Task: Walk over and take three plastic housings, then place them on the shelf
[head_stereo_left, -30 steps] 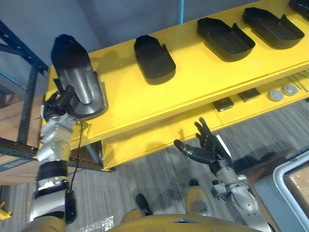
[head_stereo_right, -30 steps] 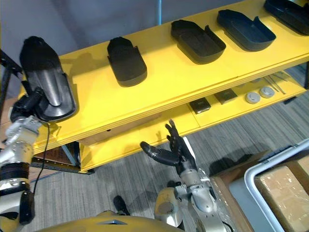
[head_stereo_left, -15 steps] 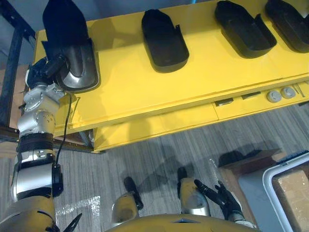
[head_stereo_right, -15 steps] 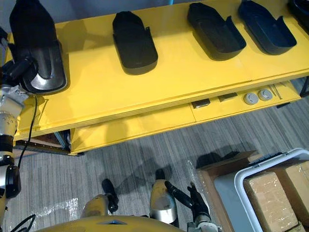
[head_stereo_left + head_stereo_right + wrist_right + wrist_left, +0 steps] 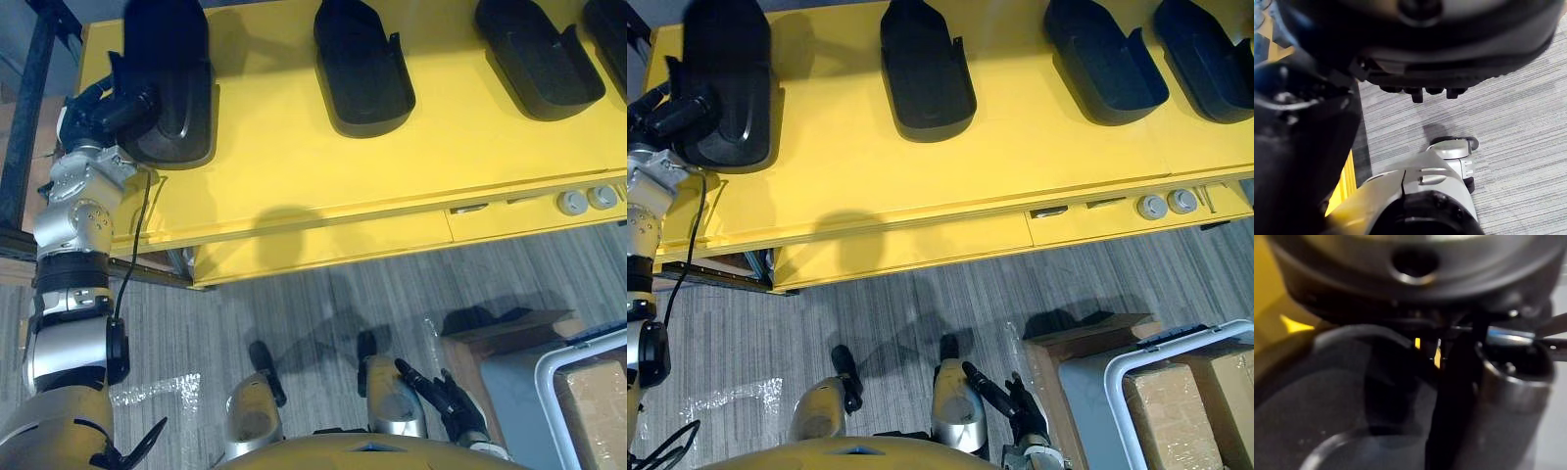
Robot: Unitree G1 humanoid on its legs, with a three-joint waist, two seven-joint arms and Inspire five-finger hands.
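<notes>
Several black plastic housings lie in a row on the yellow shelf top (image 5: pixel 294 166). My left hand (image 5: pixel 103 110) reaches up at the shelf's left end with its fingers curled over the near rim of the leftmost housing (image 5: pixel 168 83), which is still tilted, its far end raised off the yellow surface. The second housing (image 5: pixel 362 69) sits to its right, a third (image 5: pixel 541 59) further right, and another (image 5: pixel 1205 54) by the right edge. My right hand (image 5: pixel 443 394) hangs low over the grey floor, fingers straight and holding nothing.
A lower yellow shelf (image 5: pixel 323 245) juts out under the top, with two round metal parts (image 5: pixel 585 199) at its right. A dark rack post (image 5: pixel 27 108) stands left of the shelf. A white-framed cart with cardboard boxes (image 5: pixel 1185 392) stands at the lower right.
The view has shifted closer over the shelf. The housing in my left hand is still tilted up. My right hand has dropped from in front of the shelf down to floor level.
</notes>
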